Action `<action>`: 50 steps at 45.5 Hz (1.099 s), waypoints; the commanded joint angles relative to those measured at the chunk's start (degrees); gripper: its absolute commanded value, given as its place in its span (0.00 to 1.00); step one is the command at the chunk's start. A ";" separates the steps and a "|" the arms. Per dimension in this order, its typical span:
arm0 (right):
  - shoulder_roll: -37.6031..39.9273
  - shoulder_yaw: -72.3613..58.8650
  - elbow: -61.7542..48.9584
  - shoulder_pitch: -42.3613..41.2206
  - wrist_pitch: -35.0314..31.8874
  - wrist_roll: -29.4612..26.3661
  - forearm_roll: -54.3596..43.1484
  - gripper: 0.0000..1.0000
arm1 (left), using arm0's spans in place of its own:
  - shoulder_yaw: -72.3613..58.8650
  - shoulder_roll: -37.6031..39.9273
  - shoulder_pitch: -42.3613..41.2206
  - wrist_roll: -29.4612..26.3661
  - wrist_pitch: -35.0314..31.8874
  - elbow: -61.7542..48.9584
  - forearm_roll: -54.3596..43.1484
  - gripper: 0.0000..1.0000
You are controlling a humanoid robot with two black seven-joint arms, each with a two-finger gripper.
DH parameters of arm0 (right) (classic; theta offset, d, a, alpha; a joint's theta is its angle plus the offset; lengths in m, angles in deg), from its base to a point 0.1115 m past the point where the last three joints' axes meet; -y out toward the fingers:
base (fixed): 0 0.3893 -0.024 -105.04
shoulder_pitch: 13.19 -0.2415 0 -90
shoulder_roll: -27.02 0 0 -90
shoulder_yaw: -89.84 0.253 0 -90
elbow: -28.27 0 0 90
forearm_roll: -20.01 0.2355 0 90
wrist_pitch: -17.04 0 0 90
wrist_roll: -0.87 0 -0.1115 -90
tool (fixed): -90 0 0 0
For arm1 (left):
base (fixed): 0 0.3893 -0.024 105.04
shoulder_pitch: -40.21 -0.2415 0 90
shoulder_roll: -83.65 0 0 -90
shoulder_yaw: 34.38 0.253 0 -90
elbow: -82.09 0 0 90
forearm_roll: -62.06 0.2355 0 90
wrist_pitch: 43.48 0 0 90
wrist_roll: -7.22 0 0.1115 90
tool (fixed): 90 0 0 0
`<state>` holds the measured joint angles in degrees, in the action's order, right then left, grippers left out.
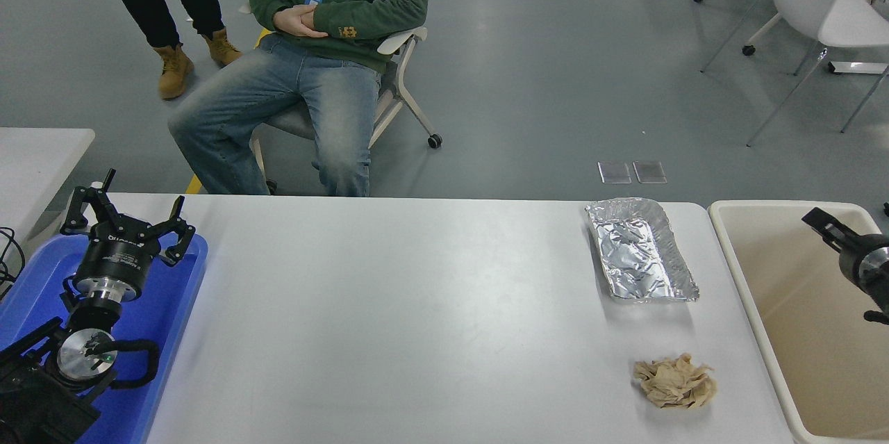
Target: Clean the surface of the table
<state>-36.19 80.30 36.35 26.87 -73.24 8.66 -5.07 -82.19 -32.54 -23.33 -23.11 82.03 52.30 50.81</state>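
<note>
White table surface [417, 305] fills the middle, holding a foil tray [640, 249] far right and crumpled paper [674, 381] near right. Left gripper [125, 218] splayed, holding nothing, over a blue tray [173, 305] (parked); right gripper [826, 225] above the bin [736, 249], grip unclear.

Our left arm comes in from the lower left corner and points away from us. Its wrist is level and the left gripper [126, 216] sits at its far end with the black fingers [179, 230] spread wide apart. Our right arm enters at the right edge, only its end showing. The right gripper [823, 222] points slantwise down, away from us and to the left; we cannot tell how its fingers stand.
</note>
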 commanded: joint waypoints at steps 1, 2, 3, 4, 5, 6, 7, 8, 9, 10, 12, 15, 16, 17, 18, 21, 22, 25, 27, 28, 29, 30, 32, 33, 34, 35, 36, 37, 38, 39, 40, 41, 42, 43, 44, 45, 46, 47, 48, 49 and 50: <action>1.33 10.84 4.04 -2.87 -3.32 0.20 1.00 1.00 | 0.00 0.00 0.00 0.00 0.00 0.00 0.00 1.00; 1.76 12.42 5.09 -3.14 -3.59 0.20 1.00 1.00 | 0.00 0.00 0.00 0.00 0.00 0.00 0.00 1.00; 2.20 14.26 6.41 -3.31 -3.85 0.20 1.00 1.00 | 0.00 0.00 0.00 0.00 0.00 0.00 0.00 1.00; 2.64 16.20 7.90 -3.40 -3.94 0.20 1.00 1.00 | 0.00 0.00 0.00 0.00 0.00 0.00 0.00 1.00; 3.08 17.87 9.66 -3.40 -3.94 0.20 1.00 1.00 | 0.00 0.00 0.00 0.00 0.00 0.00 0.00 1.00; 3.61 19.37 11.50 -3.40 -3.94 0.20 1.00 1.00 | 0.00 0.00 0.00 0.00 0.00 0.00 0.00 1.00; 4.22 20.77 13.35 -3.40 -4.03 0.20 1.00 1.00 | 0.00 0.00 0.00 0.00 0.00 0.00 0.00 1.00; 4.93 22.00 15.19 -3.40 -4.03 0.20 0.91 1.00 | 0.00 0.00 0.00 0.00 0.00 0.00 0.00 1.00; 5.72 23.15 17.30 -3.40 -3.94 0.20 1.00 1.00 | 0.00 0.00 0.00 0.00 0.00 0.00 0.00 1.00; 6.42 24.29 19.32 -3.40 -3.94 0.29 1.00 1.00 | 0.00 0.00 0.00 0.00 0.00 0.00 0.00 1.00; 7.56 26.23 23.19 -3.40 -3.86 0.20 1.00 1.00 | 0.00 0.00 0.00 0.00 0.00 0.00 0.00 1.00; 8.88 29.39 28.03 -3.40 -3.86 0.20 1.00 1.00 | 0.00 0.00 0.00 0.00 0.00 0.00 0.00 1.00; 9.32 30.53 29.44 -3.40 -3.86 0.20 1.00 1.00 | 0.00 0.00 0.00 0.00 0.00 0.00 0.00 1.00; 9.68 31.59 30.67 -3.32 -3.86 0.20 1.00 1.00 | 0.00 0.00 0.00 0.00 0.00 0.00 0.00 1.00; 9.94 32.82 31.81 -3.31 -3.86 0.20 1.00 1.00 | 0.00 0.00 0.00 0.00 0.00 0.00 0.00 1.00; 10.38 37.21 35.07 -2.96 -3.94 0.20 1.09 1.00 | 0.00 0.00 0.09 0.00 0.00 0.00 0.00 1.00; 10.30 38.35 35.68 -2.79 -3.94 0.20 1.17 1.00 | 0.00 0.00 0.00 -0.08 0.00 0.00 0.00 1.00; 9.59 41.00 37.09 -2.26 -3.94 0.20 2.49 1.00 | 0.00 0.00 0.00 0.00 0.00 0.00 0.00 1.00; 8.98 41.70 38.15 -1.91 -3.94 0.20 4.42 1.00 | 0.00 0.00 0.09 0.00 0.00 0.00 0.00 1.00; 8.63 41.88 38.50 -1.82 -3.94 0.20 5.47 1.00 | 0.00 0.00 0.09 0.00 0.00 0.00 0.00 1.00; 8.28 41.88 38.76 -1.73 -3.94 0.20 6.87 1.00 | 0.00 0.00 0.09 0.00 0.00 0.00 0.00 1.00; 7.84 41.88 38.94 -1.65 -3.94 0.20 8.28 1.00 | 0.00 0.00 0.00 0.00 0.00 0.00 0.00 1.00; 6.96 41.88 39.03 -1.56 -3.94 0.20 11.27 1.00 | 0.00 0.00 0.09 0.00 0.00 0.00 0.00 1.00; 6.43 41.88 39.03 -1.47 -3.94 0.20 12.67 1.00 | 0.00 0.00 0.09 0.00 0.00 0.00 0.00 1.00; 5.91 41.88 39.03 -1.38 -3.94 0.20 14.08 1.00 | 0.00 0.00 0.00 0.00 0.00 0.00 0.00 1.00; 5.38 41.88 39.03 -1.21 -3.94 0.20 15.23 1.00 | 0.00 0.00 0.09 0.00 0.00 0.00 0.00 1.00; 4.94 41.97 39.12 -0.94 -3.94 0.29 16.28 1.00 | 0.00 0.00 0.09 0.00 0.00 0.00 0.00 1.00; 4.50 42.06 39.12 -0.68 -3.94 0.29 17.16 1.00 | 0.00 0.00 0.09 0.00 0.00 0.00 0.00 1.00; 4.06 42.06 39.12 -0.42 -3.94 0.38 18.04 1.00 | 0.00 0.00 0.00 -0.08 0.00 0.00 0.00 1.00; 3.71 42.23 39.21 -0.24 -3.94 0.55 18.83 1.00 | 0.00 0.00 0.09 0.00 0.00 0.00 0.00 1.00; 3.27 42.41 39.38 0.02 -3.94 0.82 19.36 1.00 | 0.00 0.00 0.09 0.00 0.00 0.00 0.00 1.00; 2.92 42.76 39.47 0.29 -3.94 1.08 19.98 1.00 | 0.00 0.00 0.09 0.00 0.00 0.00 0.00 1.00; 2.48 43.02 39.56 0.46 -3.94 1.52 20.42 1.00 | 0.00 0.00 0.09 0.00 0.00 0.00 0.00 1.00; 2.12 43.37 39.64 0.90 -3.94 1.87 20.77 1.00 | 0.00 0.00 0.00 -0.08 0.00 0.00 0.00 1.00; 1.77 43.64 39.73 1.25 -3.94 2.40 21.12 1.00 | 0.00 0.00 0.09 0.00 0.00 0.00 0.00 1.00; 1.33 43.99 39.73 1.69 -3.94 2.75 21.47 1.00 | 0.00 0.00 0.09 -0.08 0.00 0.00 0.00 1.00; 0.89 44.34 39.73 2.13 -4.03 3.19 21.83 1.00 | 0.00 0.00 0.09 0.00 0.00 0.00 0.00 1.00; 0.37 44.60 39.73 2.74 -4.12 3.63 22.09 1.00 | 0.00 0.00 0.09 0.00 0.00 0.00 0.00 1.00; -0.16 44.87 39.65 3.27 -4.21 3.98 22.27 1.00 | 0.00 0.00 0.09 -0.08 0.00 0.00 0.00 1.00; -0.60 45.13 39.65 3.71 -4.38 4.33 22.36 1.00 | 0.00 0.00 0.09 0.00 0.00 0.00 0.00 1.00; -0.95 45.39 39.73 4.24 -4.64 4.86 22.53 1.00 | 0.00 0.00 0.09 -0.08 0.00 0.00 0.00 1.00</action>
<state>-32.99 122.57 74.80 27.43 -77.21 10.48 12.33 -82.19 -32.54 -23.26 -23.12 82.03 52.30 50.82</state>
